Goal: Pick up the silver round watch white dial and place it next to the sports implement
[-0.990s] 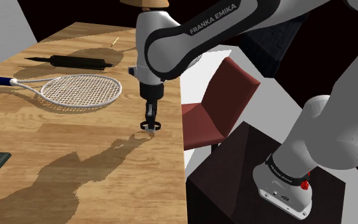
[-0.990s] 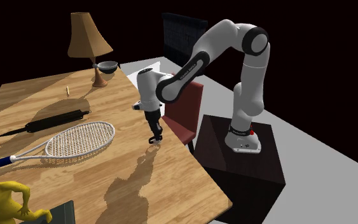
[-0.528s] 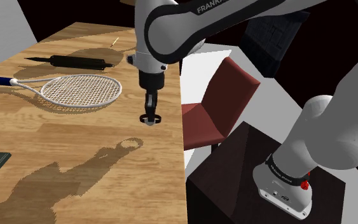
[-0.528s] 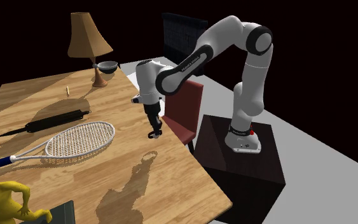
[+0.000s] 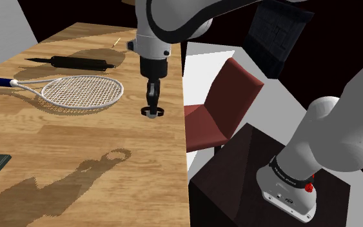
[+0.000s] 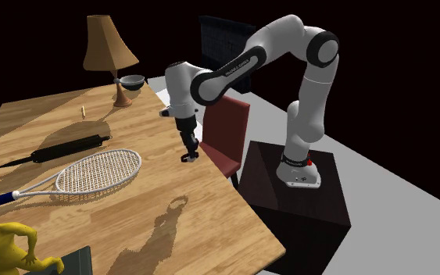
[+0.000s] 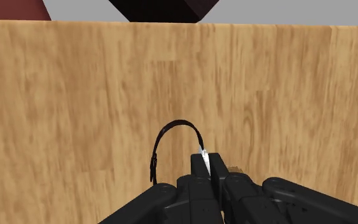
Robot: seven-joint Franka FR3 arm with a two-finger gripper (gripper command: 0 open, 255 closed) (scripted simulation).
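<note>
Shows a black-strapped watch (image 7: 203, 153) pinched edge-on, aloft in the gripper (image 7: 208, 165), and a white racket (image 5: 77, 90) lying flat, well apart.

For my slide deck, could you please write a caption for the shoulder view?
Black gripper holds the watch above the wooden table, near the tennis racket.

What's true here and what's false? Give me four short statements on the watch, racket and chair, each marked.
1. The jaws are shut on the watch, holding it above the table. True.
2. The racket lies flat on the table. True.
3. The watch rests beside the racket. False: it hangs in the air, apart from the racket.
4. The chair at the table's edge is blue. False: it is dark red.
</note>
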